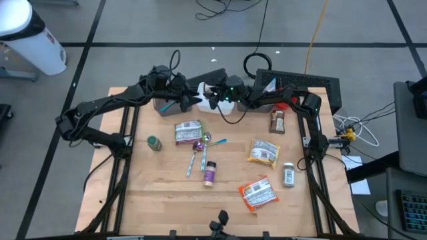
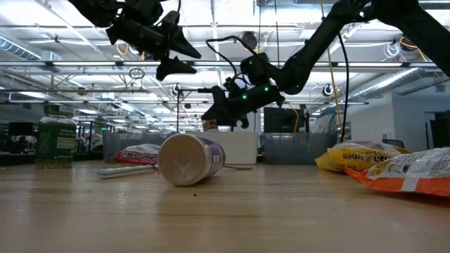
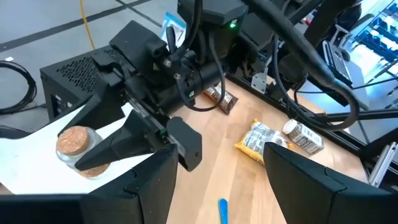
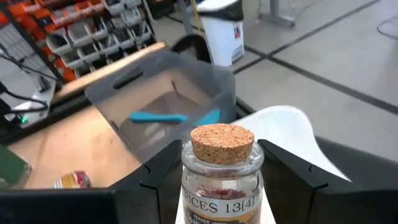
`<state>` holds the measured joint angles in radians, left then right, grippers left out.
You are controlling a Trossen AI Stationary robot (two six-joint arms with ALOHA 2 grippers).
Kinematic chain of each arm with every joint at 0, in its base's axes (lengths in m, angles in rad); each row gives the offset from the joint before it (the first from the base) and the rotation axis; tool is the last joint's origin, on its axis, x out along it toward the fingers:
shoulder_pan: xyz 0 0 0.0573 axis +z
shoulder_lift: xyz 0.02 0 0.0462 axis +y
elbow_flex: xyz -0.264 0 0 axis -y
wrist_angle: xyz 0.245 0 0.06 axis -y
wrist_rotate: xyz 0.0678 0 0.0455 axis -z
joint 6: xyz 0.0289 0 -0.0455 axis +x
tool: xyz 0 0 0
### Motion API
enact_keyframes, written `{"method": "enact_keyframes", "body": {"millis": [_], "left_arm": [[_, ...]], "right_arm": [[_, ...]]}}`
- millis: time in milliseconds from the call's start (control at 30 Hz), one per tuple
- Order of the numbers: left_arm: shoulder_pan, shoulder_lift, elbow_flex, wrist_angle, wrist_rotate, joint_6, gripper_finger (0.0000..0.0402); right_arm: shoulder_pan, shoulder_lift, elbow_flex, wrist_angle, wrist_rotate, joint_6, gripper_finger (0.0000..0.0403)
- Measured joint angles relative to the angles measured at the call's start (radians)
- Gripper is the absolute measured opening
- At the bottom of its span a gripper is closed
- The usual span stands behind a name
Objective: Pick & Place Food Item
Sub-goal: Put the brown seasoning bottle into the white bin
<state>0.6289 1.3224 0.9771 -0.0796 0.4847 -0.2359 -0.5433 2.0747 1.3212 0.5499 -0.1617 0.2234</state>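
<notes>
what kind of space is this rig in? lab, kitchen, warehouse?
Most likely a robotics lab or workshop, not a kitchen. Exposed ceiling lights and beams run across a large open room, shelves of parts bins stand behind the wooden table, and cables trail over a tape-marked floor.

From overhead you looked straight down on the whole bench [image 1: 167,200]; from bench height you looked level across it into the room. Each wrist camera sat close behind its own fingers, and both caught the cork-stoppered jar [image 4: 222,171].
</notes>
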Motion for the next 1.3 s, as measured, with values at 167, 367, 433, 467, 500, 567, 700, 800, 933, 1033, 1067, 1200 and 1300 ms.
{"method": "enact_keyframes", "body": {"millis": [167, 367, 433, 467, 500, 567, 700, 800, 933, 1033, 1067, 1200, 1300], "left_arm": [[0.0, 0.0, 0.0, -0.006, 0.0, -0.002, 0.0244], [0.0, 0.0, 0.0, -0.007, 0.0, -0.002, 0.0244], [0.0, 0.0, 0.0, -0.007, 0.0, -0.002, 0.0244], [0.0, 0.0, 0.0, -0.007, -0.001, -0.001, 0.0244], [0.0, 0.0, 0.0, -0.007, -0.005, 0.0, 0.0244], [0.0, 0.0, 0.0, -0.007, -0.011, 0.0, 0.0244], [0.0, 0.0, 0.0, -0.007, -0.015, 0.005, 0.0244], [0.0, 0.0, 0.0, -0.008, -0.015, 0.002, 0.0244], [0.0, 0.0, 0.0, -0.008, -0.015, 0.002, 0.0244], [0.0, 0.0, 0.0, -0.01, -0.016, 0.002, 0.0244], [0.0, 0.0, 0.0, -0.017, -0.017, 0.002, 0.0244], [0.0, 0.0, 0.0, -0.069, -0.018, -0.01, 0.0244], [0.0, -0.001, -0.022, -0.076, -0.018, -0.045, 0.0244]], "right_arm": [[0.009, 0.0, 0.0, -0.019, 0.006, -0.001, 0.017], [0.019, 0.0, 0.0, -0.06, 0.062, -0.033, 0.017], [0.019, 0.0, 0.0, -0.072, 0.077, -0.035, 0.017], [0.018, 0.0, 0.0, -0.077, 0.083, -0.037, 0.017], [0.018, 0.0, 0.0, -0.078, 0.082, -0.041, 0.017], [0.017, 0.0, 0.0, -0.077, 0.083, -0.056, 0.017], [0.011, 0.0, 0.0, -0.089, 0.084, -0.063, 0.017], [0.007, -0.017, -0.001, -0.144, 0.087, -0.096, 0.017], [0.006, -0.041, -0.001, -0.204, 0.089, -0.146, 0.017], [0.006, -0.064, -0.002, -0.222, 0.087, -0.17, 0.017], [0.006, -0.073, -0.002, -0.22, 0.084, -0.172, 0.017], [0.006, -0.139, -0.028, -0.208, 0.083, -0.183, 0.017], [0.008, -0.206, -0.071, -0.186, 0.08, -0.182, 0.017]]}}
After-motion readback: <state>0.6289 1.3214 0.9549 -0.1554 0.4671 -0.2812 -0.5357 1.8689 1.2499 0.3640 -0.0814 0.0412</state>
